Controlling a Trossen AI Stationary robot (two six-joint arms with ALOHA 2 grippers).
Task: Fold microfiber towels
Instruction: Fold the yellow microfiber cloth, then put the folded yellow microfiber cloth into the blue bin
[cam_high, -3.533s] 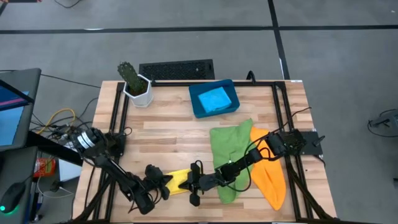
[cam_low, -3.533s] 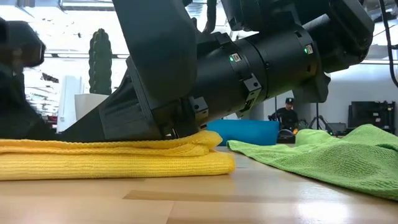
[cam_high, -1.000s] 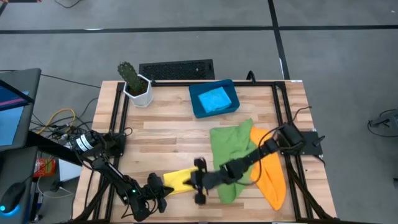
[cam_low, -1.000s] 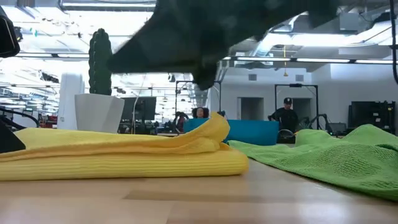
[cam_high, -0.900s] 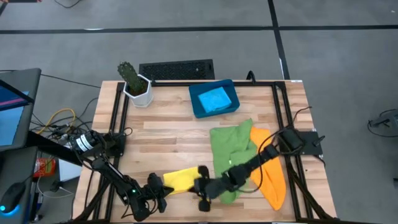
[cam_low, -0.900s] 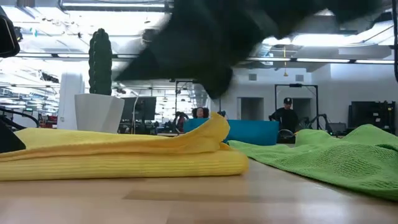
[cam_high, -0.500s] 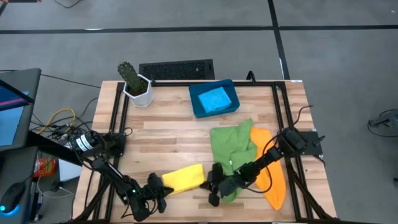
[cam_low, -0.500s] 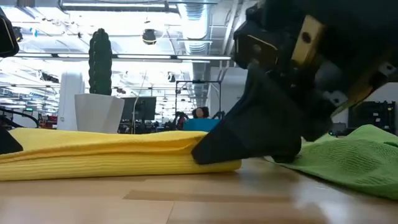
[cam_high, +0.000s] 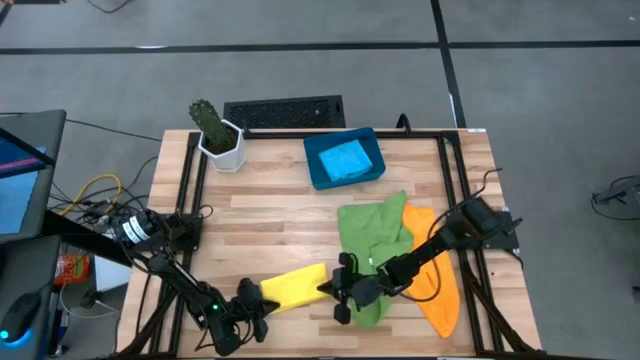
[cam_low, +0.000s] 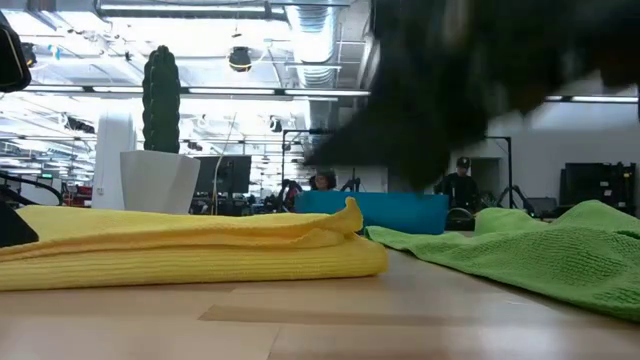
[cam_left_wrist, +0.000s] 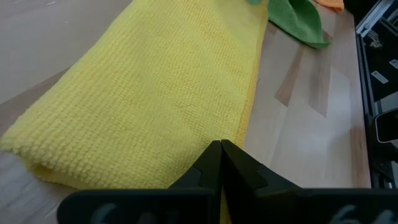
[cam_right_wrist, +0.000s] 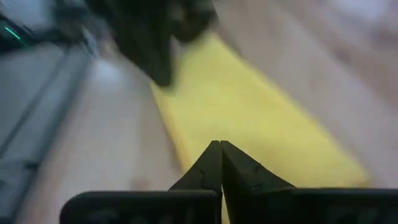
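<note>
Right pincer (cam_high: 338, 291), fingers pressed together and empty, hovers just beside the folded yellow microfiber towel (cam_high: 290, 286) on the wooden desk (cam_high: 270, 215), while the closed left pincer (cam_high: 252, 300) rests at the towel's other end.

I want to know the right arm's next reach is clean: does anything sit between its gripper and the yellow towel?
Nothing visible does. The right gripper is shut at the folded yellow towel, at the end nearest the green towel, which lies right against the gripper.

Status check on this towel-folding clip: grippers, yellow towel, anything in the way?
Left gripper shut at the yellow towel's left end. Right gripper shut at its right end. Yellow towel folded flat; green towel unfolded beside it. Nothing in the way.
</note>
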